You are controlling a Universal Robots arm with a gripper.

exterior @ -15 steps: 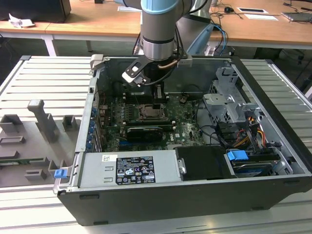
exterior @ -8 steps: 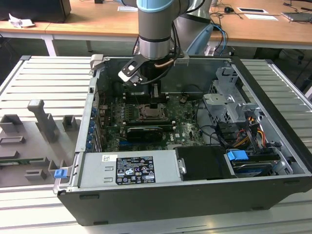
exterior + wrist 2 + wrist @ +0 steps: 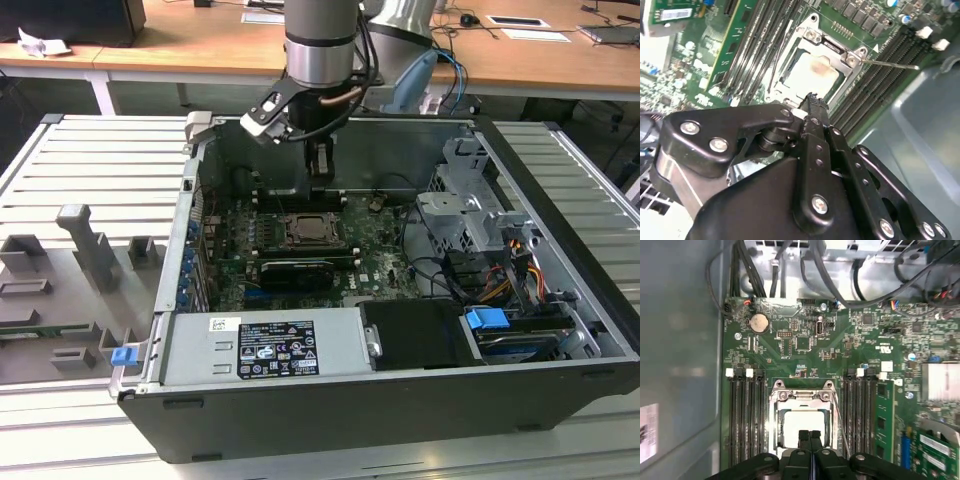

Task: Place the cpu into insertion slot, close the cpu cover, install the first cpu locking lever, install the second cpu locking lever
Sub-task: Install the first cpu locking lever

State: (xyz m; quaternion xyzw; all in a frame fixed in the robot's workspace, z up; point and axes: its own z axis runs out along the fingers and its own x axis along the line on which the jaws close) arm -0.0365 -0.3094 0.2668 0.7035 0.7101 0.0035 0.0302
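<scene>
Arm (image 3: 320, 40) held upright, pointed down into the open computer case (image 3: 300, 440), pincer (image 3: 809, 436) pressed closed with nothing gripped, hung just above the cpu (image 3: 805, 421), cpu framed by the lowered cpu cover (image 3: 802, 396) on the motherboard (image 3: 805, 340).

I can read no text here. A label (image 3: 265, 348) on the power supply (image 3: 340, 345) carries print and symbols too small for me to tell, and so does the motherboard (image 3: 790, 360).
</scene>
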